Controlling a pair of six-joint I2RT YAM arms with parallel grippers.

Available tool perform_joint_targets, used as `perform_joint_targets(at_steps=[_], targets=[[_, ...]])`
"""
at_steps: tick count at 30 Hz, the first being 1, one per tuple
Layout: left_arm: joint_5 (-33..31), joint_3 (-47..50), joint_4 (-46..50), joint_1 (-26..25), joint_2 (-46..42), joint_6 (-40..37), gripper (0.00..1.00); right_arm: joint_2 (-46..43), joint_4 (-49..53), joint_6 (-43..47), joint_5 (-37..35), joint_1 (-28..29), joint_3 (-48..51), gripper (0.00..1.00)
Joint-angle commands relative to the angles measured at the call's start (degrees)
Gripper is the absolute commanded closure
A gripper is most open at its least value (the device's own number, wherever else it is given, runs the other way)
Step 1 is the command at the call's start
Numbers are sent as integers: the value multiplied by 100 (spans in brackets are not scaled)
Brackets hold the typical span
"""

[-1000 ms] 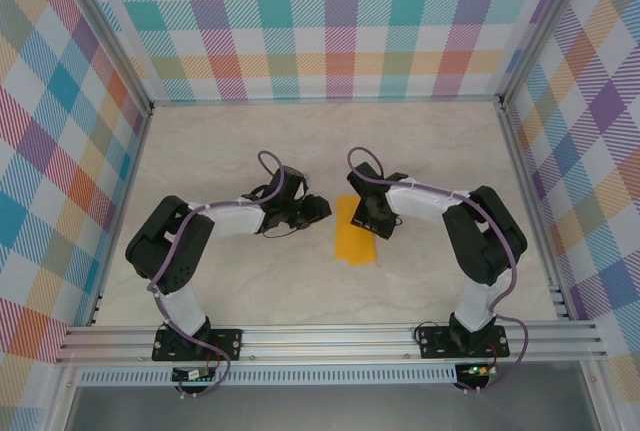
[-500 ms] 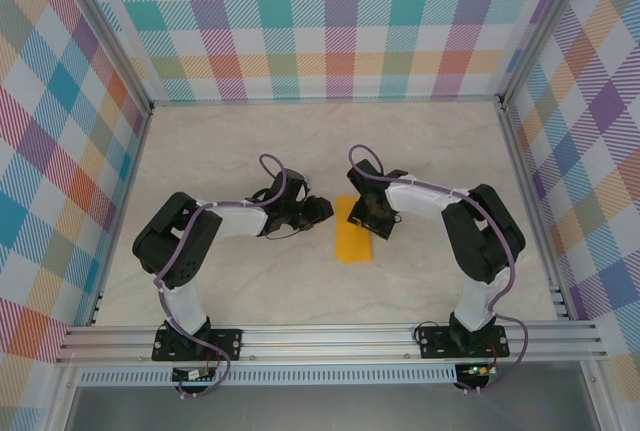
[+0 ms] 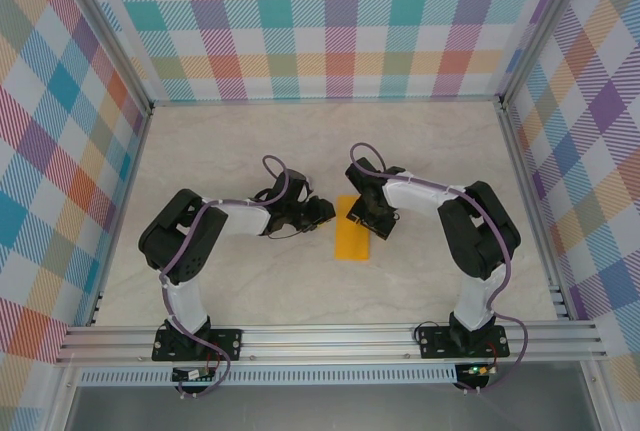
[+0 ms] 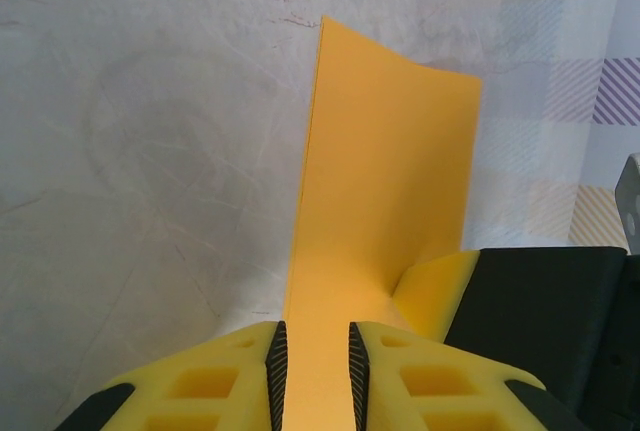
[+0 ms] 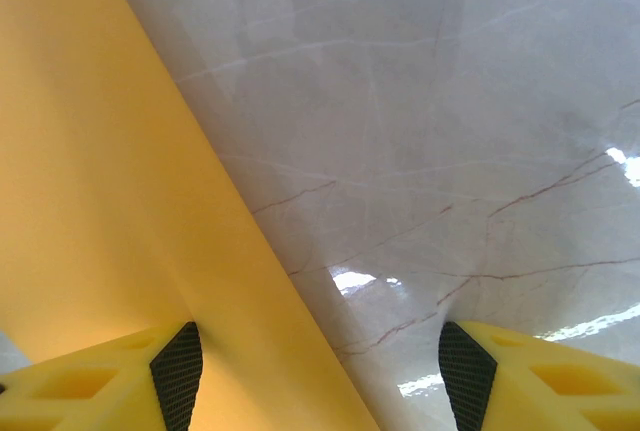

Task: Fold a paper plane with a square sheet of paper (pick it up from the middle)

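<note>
The paper [image 3: 352,235], already folded to a narrow strip, lay flat on the bench [image 3: 250,141] approx. mid-way btw. the two arms, its long axis running near-to-far w/ a slight tilt. The left fingers [image 3: 322,213] sat just beside its left long edge, at the far half. The right fingers [image 3: 358,219] were over its right long edge, approx. mid-length, so the right arm was the closer one, in contact rather than alongside.

In the left wrist view the left fingers stood a narrow gap apart, w/ the orange strip [image 4: 385,181] showing through the gap and stretching away ahead. We saw no clear nip on it. One right finger [image 4: 432,286] pressed the strip's right side there, and the paper curled up a little beside it.

In the right wrist view the right fingers were spread wide, clamped on nothing. One rested on the paper [image 5: 90,201], the other over bare bench.

Our read: the next crease turns on that left long edge, which the left fingers must catch while the right pins the right side.
</note>
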State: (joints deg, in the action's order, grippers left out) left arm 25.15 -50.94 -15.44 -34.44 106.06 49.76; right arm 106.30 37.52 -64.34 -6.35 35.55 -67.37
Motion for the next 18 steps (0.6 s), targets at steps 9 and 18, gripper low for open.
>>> perform_joint_targets(at_steps=[9,18], targets=[[35,-101,-95,-98,57,52,76,444,274,-264,211,-48,1,32],[-119,-154,22,-98,9,-1,77,471,282,313,141,-48,11,32]])
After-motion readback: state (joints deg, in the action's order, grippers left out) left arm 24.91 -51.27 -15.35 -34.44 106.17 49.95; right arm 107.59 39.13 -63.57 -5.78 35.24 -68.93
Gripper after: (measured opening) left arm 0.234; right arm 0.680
